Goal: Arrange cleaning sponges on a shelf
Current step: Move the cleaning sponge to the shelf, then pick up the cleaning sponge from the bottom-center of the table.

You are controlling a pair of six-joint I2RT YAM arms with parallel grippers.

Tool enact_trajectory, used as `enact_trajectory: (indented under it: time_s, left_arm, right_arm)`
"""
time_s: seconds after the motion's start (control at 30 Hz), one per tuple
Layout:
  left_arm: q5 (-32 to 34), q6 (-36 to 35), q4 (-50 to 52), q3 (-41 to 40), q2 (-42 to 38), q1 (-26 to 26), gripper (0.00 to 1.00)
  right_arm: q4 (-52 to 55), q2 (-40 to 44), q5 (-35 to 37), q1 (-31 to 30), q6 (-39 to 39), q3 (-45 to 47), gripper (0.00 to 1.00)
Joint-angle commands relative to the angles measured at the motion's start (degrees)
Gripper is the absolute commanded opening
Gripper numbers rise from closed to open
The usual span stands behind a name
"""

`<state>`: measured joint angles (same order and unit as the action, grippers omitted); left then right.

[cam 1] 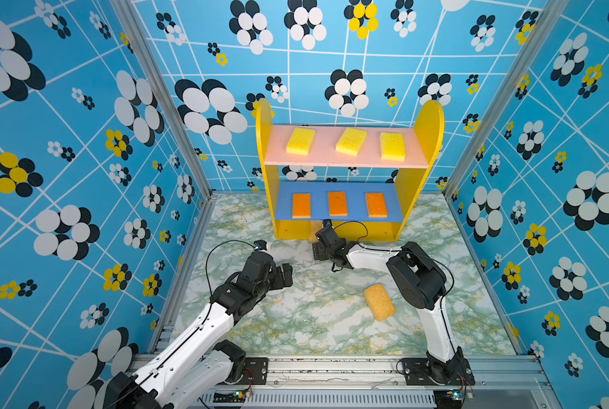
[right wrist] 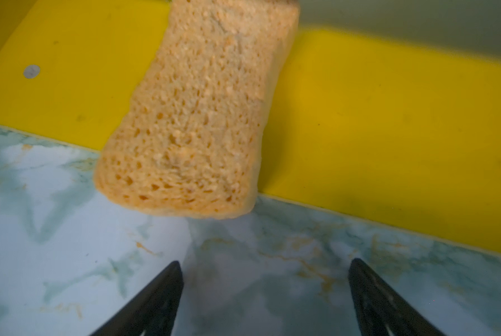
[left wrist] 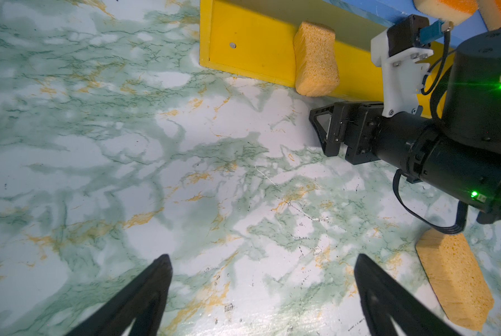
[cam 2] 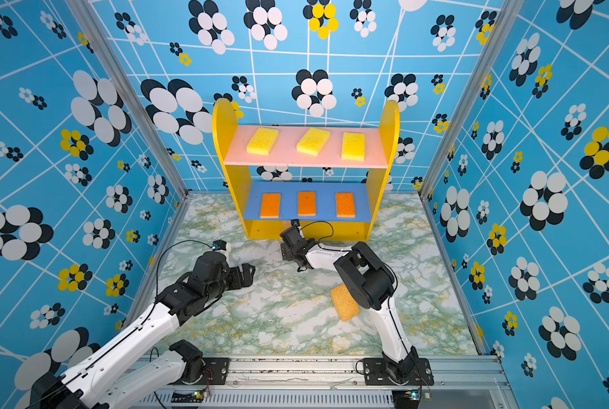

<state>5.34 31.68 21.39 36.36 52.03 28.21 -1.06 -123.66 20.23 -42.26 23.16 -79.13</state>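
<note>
Now my right gripper [right wrist: 265, 291] gapes empty before the leaning sponge [right wrist: 197, 116]; left gripper [left wrist: 262, 293] open too; I'd straddle its sides squarely.

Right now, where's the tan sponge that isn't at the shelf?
In both top views the loose tan sponge lies flat on the marble table, beside the right arm's elbow, well in front of the shelf.

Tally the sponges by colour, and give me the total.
Yellow sponges, on the shelf's pink board: 3
Orange sponges, on the blue board: 3
Tan porous sponges, one at the shelf's base, one on the table: 2
Total: 8
</note>
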Motion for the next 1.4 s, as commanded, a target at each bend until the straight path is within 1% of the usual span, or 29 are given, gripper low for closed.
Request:
enact_trajectory:
  time_s: [0.0, 0.3, 0.4, 0.5, 0.63, 0.8, 0.93, 1.07, 1.27, 1.37]
  left_arm:
    - [-0.1, -1.0, 0.3, -1.0, -0.5, -0.5, 0.99]
    - [-0.2, -0.9, 0.1, -1.3, -0.5, -0.6, 0.99]
    - [-0.2, -0.9, 0.1, -1.3, -0.5, -0.5, 0.99]
    - [-0.1, -1.3, 0.1, -1.2, -0.4, -0.5, 0.99]
    - [-0.2, -1.7, 0.0, -0.9, 0.2, -0.6, 0.99]
    - [-1.2, -1.6, -0.9, -0.3, 1.1, -0.6, 0.99]
    - [-2.0, -1.4, -2.0, -0.2, 2.0, -0.6, 0.99]
    - [-3.0, -1.0, -3.2, -0.1, 3.1, -0.5, 0.99]
    - [-3.6, -1.0, -4.4, 0.4, 5.2, -0.4, 0.99]
    - [-3.7, -0.8, -5.2, 0.5, 5.7, -0.4, 0.99]
  right_arm:
    - [-2.8, 2.6, -1.4, 1.0, 2.0, 3.1, 0.91]
    - [-8.0, 7.6, -4.3, 1.0, 0.3, 10.9, 0.91]
    - [-7.7, 10.6, -5.1, 0.8, -1.0, 13.5, 0.91]
    - [-6.4, 15.0, -5.8, 0.8, -2.5, 16.8, 0.93]
    - [-4.7, 23.2, -6.1, 0.8, -4.1, 23.1, 0.99]
    - [2.0, 33.4, -8.5, 0.8, -4.6, 29.5, 0.99]
    - [12.1, 40.3, -9.0, 0.9, -2.7, 33.2, 0.99]
    - [17.5, 49.8, -9.3, 1.1, 1.0, 39.7, 0.99]
    - [20.9, 64.6, -8.1, 1.5, 7.8, 50.3, 0.99]
    - [20.0, 69.7, -8.1, 1.6, 11.1, 54.9, 0.99]
